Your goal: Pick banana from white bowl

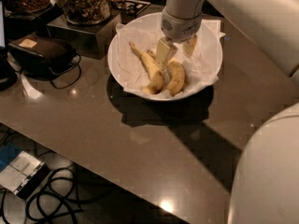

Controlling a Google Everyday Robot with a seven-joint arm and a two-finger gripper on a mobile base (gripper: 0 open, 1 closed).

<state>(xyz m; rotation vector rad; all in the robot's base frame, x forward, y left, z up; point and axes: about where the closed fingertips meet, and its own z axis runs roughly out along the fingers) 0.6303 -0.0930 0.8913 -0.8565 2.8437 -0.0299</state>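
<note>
Gripper (178, 48), fingers spread, low over white bowl (113, 67), curved banana (177, 78) just beside its fingertips.
</note>
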